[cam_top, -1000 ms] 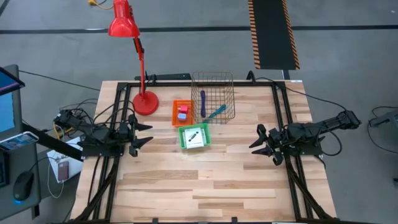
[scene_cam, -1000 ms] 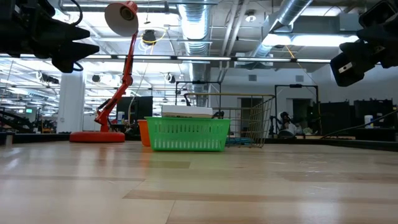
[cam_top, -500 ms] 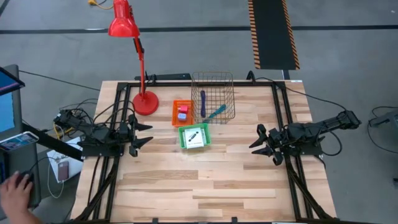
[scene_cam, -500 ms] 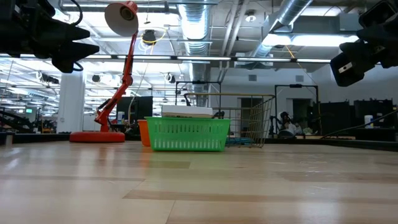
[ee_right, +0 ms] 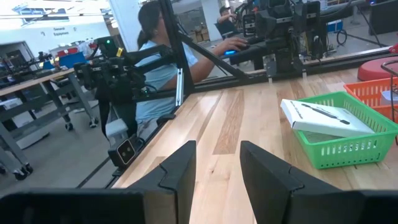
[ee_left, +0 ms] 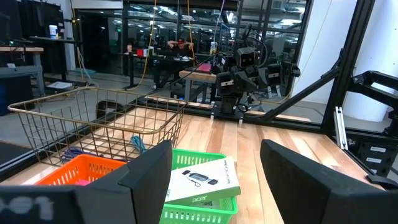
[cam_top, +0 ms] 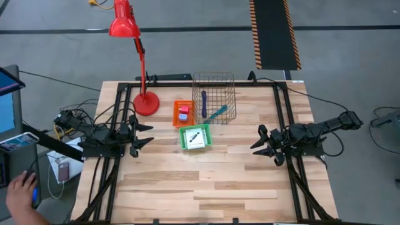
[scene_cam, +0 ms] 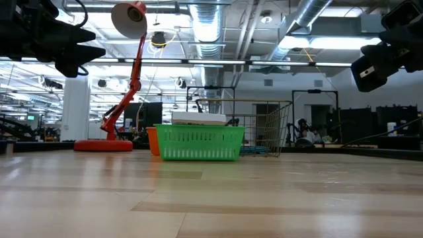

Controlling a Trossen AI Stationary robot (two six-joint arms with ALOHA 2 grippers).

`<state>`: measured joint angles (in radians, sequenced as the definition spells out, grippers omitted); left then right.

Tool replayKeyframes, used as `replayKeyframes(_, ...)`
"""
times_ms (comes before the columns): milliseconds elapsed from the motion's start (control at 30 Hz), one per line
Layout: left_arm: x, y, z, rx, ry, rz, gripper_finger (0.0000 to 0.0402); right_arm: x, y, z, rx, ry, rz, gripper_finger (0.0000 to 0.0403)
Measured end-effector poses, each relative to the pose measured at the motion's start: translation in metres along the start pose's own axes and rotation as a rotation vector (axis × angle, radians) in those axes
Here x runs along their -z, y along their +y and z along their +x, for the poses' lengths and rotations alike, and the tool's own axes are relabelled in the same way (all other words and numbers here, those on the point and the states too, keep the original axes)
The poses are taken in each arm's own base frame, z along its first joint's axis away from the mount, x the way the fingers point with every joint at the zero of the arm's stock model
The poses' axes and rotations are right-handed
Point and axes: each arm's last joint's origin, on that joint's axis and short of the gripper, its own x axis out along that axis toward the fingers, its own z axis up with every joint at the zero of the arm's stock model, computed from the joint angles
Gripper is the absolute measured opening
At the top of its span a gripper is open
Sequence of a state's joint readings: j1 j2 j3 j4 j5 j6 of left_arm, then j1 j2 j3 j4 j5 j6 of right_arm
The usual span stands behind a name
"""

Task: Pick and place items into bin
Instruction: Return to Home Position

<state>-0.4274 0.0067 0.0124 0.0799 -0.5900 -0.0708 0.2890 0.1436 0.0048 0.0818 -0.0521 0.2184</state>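
A wire bin [cam_top: 214, 97] stands at the far middle of the table with a purple cord bundle and a teal cord bundle lying in it. Beside it, an orange basket [cam_top: 177, 114] holds a pink block [cam_top: 183, 117] and a pale lavender block [cam_top: 184, 109]. A white card pack [cam_top: 196, 138] lies flat on top of a green basket [cam_top: 185, 132]. My left gripper [cam_top: 149, 134] hovers open at the table's left edge, pointing level toward the baskets. My right gripper [cam_top: 255, 139] hovers open at the right edge, also level.
A red desk lamp [cam_top: 145, 103] stands on its round base left of the orange basket. Black frame rails [cam_top: 282, 112] run along both sides of the table. Bare wood spans the near half of the table. A person's hand [cam_top: 19, 190] rests beyond the left edge.
Both arms have kept still. A person's hand has come into view beyond the table's left edge, near a mouse.
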Motion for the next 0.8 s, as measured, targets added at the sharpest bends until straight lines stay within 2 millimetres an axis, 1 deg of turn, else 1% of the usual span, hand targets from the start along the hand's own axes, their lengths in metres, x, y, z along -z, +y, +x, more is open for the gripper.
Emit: replayKeyframes(800,0.0,0.0,0.0,0.0,0.0,0.032,0.0233,0.0,0.0,0.0,0.0,0.0,0.0,0.0118)
